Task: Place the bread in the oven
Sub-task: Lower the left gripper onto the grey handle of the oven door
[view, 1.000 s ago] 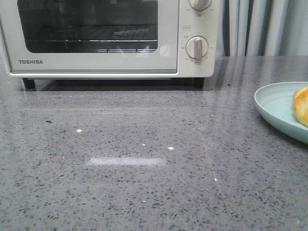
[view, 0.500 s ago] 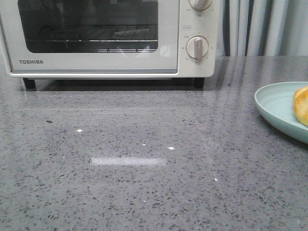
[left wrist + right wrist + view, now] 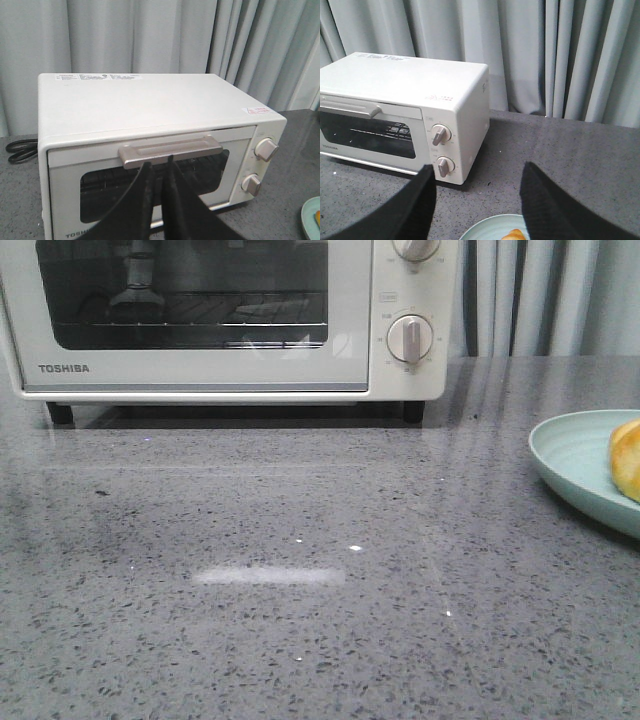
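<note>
The white Toshiba oven [image 3: 200,370] stands at the back left with its glass door closed. In the left wrist view my left gripper [image 3: 159,164] hovers in front of the oven [image 3: 125,105], its fingertips just below the metal door handle [image 3: 170,150]. Its jaws are nearly together with nothing between them. The bread [image 3: 627,460] lies on a pale green plate [image 3: 575,455] at the right edge. My right gripper [image 3: 479,172] is open wide above the plate [image 3: 485,232] and the bread [image 3: 514,235]. Neither gripper shows in the front view.
Two round knobs [image 3: 409,338] sit on the oven's right panel. A black cable [image 3: 20,149] lies left of the oven. Grey curtains [image 3: 520,50] hang behind the grey speckled counter [image 3: 300,570].
A reflection of an arm has appeared in the oven's glass door, and a faint shadow has spread over the counter at the left. The oven, plate and bread have not moved.
</note>
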Controlling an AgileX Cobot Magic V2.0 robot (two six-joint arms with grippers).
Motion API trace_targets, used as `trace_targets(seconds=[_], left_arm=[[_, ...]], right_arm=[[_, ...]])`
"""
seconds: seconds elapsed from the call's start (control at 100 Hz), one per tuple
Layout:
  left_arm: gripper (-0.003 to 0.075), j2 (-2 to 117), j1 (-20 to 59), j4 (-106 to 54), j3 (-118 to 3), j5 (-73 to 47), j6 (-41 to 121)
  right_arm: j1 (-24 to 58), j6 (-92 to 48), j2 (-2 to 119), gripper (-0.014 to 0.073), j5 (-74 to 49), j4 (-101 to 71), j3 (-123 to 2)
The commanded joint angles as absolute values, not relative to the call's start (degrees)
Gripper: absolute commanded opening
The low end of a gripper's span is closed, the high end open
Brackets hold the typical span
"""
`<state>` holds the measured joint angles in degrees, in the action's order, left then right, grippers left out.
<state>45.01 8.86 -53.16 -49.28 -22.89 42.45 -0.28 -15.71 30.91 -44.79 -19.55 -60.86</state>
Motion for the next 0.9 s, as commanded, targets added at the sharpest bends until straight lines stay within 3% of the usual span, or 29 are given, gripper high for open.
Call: trace_targets(seconds=[0.0,0.18,0.37,0.63,0.89], left_arm=[[-0.002,47.42,9.3,-63.74,-51.16,-17.49,52.03],[-0.002,52.62,9.63,-84.28,-51.16,-18.61,73.75],[-0.002,56.71,15.01,-98.91,-51.16,-18.44,93.98],[-0.002,62.03,23.53,-106.7,-51.16,-12.41,104.97],[-0.002,65.81,24.88,-106.7,-52.76,-11.66,106.14]], right_arm=[[-0.16,-16.52,32.03,0.0341,-41.35,-20.96,-62.66],[-0.16,-16.52,32.03,0.0341,-41.35,-22.3,-62.66],[-0.16,-16.52,32.03,0.0341,-41.35,-22.56,-62.66],[-0.16,-16.52,32.03,0.0341,-41.87,-22.6,-62.66],[-0.16,-16.52,32.03,0.0341,-42.35,-22.6,-62.66]])
